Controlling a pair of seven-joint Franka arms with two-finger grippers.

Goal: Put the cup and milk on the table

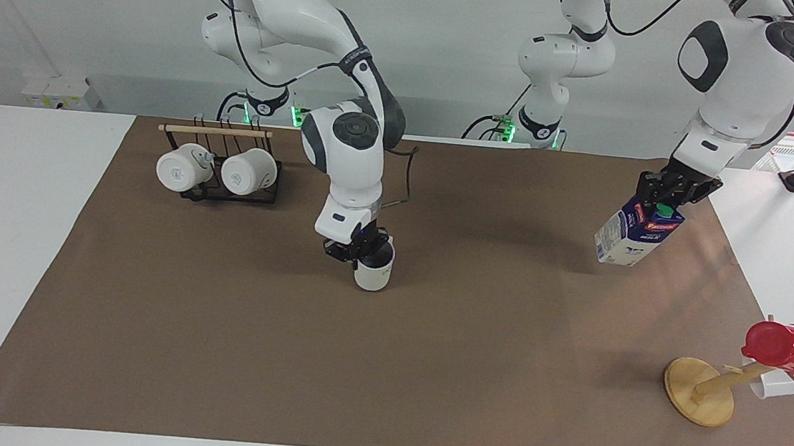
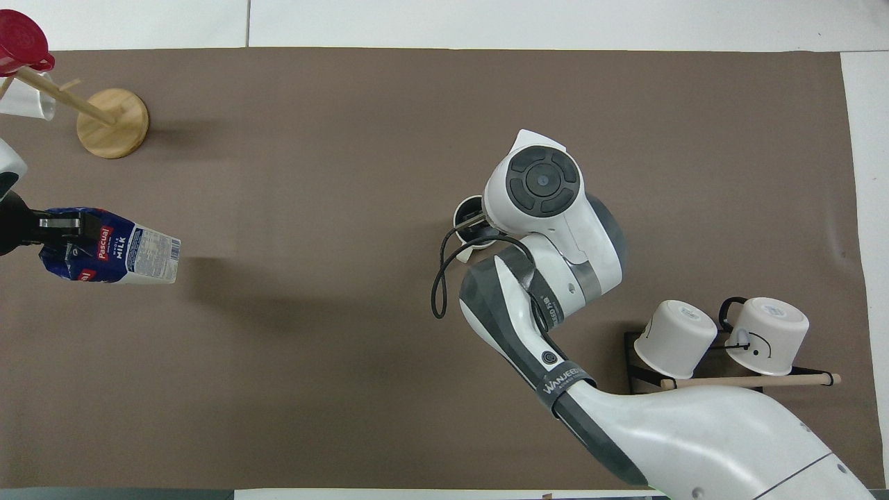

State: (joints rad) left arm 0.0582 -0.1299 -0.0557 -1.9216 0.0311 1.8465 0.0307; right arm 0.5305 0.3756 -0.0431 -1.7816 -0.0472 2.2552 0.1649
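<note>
The cream-white cup (image 1: pixel 372 273) stands upright near the middle of the brown-sheeted table (image 1: pixel 427 369), open side up. My right gripper (image 1: pixel 363 251) is shut on its rim from above. Whether the cup's base touches the sheet I cannot tell. In the overhead view the right wrist hides part of the cup (image 2: pixel 467 217). The milk (image 1: pixel 634 236), a blue and white carton with a green cap, hangs tilted above the sheet toward the left arm's end. My left gripper (image 1: pixel 667 196) is shut on its top. From overhead the milk (image 2: pixel 121 248) points away from the left gripper (image 2: pixel 59 231).
A black wire rack (image 1: pixel 227 194) with two white mugs (image 1: pixel 218 171) stands near the robots at the right arm's end. A wooden mug tree (image 1: pixel 702 393) carrying a red cup (image 1: pixel 785 348) stands farther from the robots at the left arm's end.
</note>
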